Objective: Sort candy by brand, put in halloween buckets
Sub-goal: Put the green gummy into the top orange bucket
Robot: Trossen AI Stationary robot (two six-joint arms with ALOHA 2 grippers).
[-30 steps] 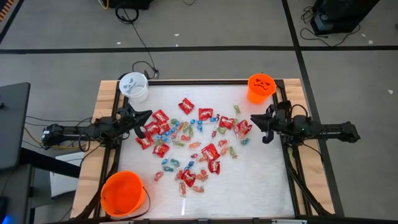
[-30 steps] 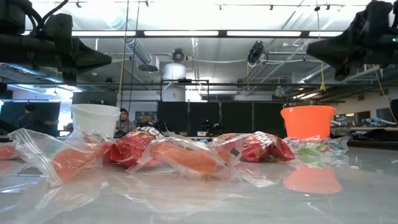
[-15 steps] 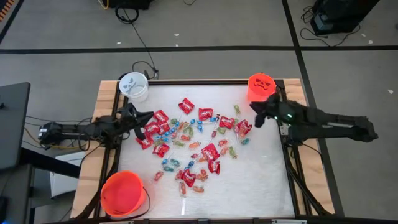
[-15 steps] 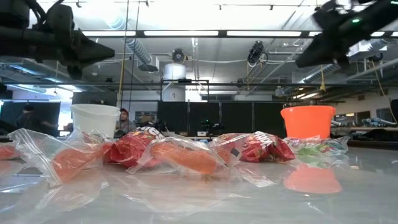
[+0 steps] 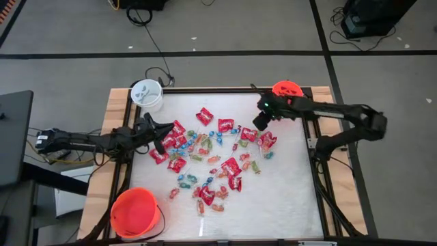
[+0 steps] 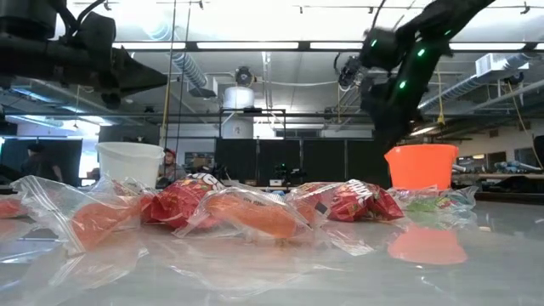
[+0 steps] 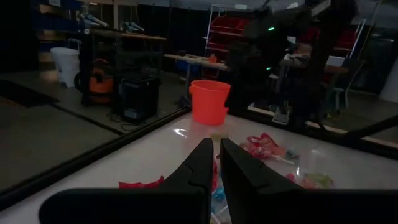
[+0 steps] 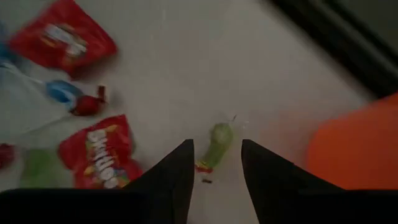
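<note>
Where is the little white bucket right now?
In the high view the white bucket stands at the table's far left corner, behind the left claw and apart from the candy.

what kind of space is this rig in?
Probably a robotics lab or workshop: exposed ceiling ducting and strip lights overhead, red parts bins on shelving, and a person seated behind the table.

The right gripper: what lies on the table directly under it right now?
Under the right gripper, whose fingers stand open, lies one green clear-wrapped candy on bare table, with a red packet to one side. The small orange bucket sits close by; its inside is not visible.
</note>
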